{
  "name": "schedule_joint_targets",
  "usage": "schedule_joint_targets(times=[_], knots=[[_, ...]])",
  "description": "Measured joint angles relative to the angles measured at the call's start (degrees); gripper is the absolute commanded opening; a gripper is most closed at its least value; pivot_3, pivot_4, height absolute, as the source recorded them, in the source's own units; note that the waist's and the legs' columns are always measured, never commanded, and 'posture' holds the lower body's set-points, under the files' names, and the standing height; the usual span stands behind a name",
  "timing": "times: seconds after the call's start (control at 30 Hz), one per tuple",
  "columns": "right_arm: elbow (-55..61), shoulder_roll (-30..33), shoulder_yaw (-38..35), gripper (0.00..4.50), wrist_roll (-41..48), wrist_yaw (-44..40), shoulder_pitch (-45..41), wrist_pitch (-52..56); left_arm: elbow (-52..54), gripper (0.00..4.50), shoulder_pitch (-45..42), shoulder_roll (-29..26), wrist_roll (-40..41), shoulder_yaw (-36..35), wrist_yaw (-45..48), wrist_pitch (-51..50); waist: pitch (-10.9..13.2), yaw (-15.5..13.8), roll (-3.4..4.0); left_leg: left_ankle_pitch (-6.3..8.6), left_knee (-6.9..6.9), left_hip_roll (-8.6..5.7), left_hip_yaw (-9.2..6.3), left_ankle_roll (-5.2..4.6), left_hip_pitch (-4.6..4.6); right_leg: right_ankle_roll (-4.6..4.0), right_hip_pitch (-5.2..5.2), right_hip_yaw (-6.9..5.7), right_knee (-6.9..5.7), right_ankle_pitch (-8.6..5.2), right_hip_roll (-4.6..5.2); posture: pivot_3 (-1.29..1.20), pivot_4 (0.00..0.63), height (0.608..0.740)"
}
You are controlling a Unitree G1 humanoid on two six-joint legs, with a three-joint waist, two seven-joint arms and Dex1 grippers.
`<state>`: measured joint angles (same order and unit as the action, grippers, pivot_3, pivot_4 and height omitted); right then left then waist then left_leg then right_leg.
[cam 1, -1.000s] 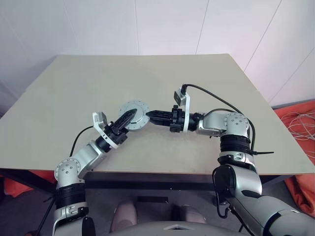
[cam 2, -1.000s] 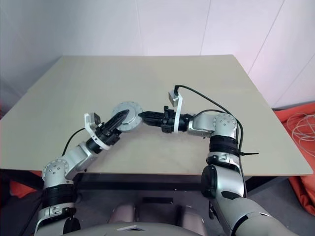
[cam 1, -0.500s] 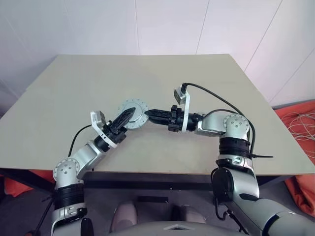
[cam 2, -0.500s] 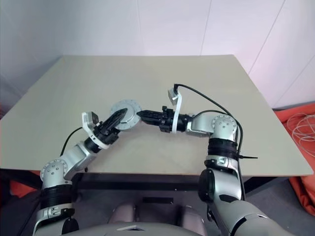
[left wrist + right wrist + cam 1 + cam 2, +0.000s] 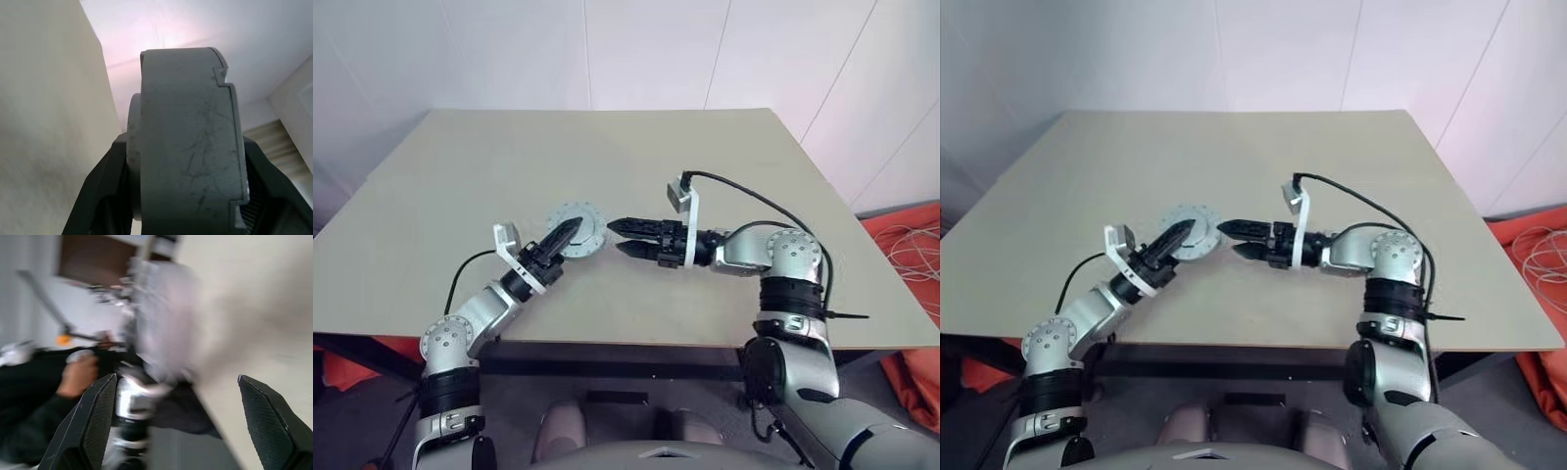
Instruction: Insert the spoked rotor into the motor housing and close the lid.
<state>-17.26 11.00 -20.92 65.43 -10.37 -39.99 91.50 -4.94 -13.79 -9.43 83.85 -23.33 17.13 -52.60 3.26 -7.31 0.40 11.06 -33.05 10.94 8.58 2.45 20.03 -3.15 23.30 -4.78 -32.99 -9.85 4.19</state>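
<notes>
The motor housing [image 5: 588, 217] hangs above the worktop [image 5: 724, 157], clamped edge-on in my left fingers [image 5: 558, 238], while my right fingers [image 5: 631, 225] stand spread and empty at its 3 o'clock, so I reckon that one-sided pinch could let it twist loose and drop.

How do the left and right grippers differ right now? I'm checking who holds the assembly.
The left gripper is shut on the round grey motor assembly, held above the table; the right gripper is open and holds nothing. The left gripper points up toward the right; the right gripper points left, just clear of the assembly's rim. Both have black fingers.
</notes>
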Motion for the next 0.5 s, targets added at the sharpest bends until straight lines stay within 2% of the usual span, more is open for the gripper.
schedule_joint_targets(times=[0.23,0.5], knots=[[3.0,8.8,11.0,4.5,-9.1,-9.7,1.5,-6.0,-7.0,2.13,-7.7,2.4,-6.3,-8.4,-6.9,16.7,0.0,0.0,-0.16,0.01,-0.07,-0.03,-0.01,-0.02,0.06,0.08,-0.03,-0.02,0.14,0.05,0.0,0.0,0.0,0.74],[3.6,10.3,14.3,4.5,-12.5,-16.5,1.4,-8.7,-15.8,2.13,-15.8,2.1,-6.9,-18.7,-13.1,29.2,0.0,-0.3,-0.44,0.07,-0.09,-0.01,-0.09,-0.13,0.06,0.11,-0.03,-0.02,0.12,0.08,0.0,0.0,0.0,0.74]])
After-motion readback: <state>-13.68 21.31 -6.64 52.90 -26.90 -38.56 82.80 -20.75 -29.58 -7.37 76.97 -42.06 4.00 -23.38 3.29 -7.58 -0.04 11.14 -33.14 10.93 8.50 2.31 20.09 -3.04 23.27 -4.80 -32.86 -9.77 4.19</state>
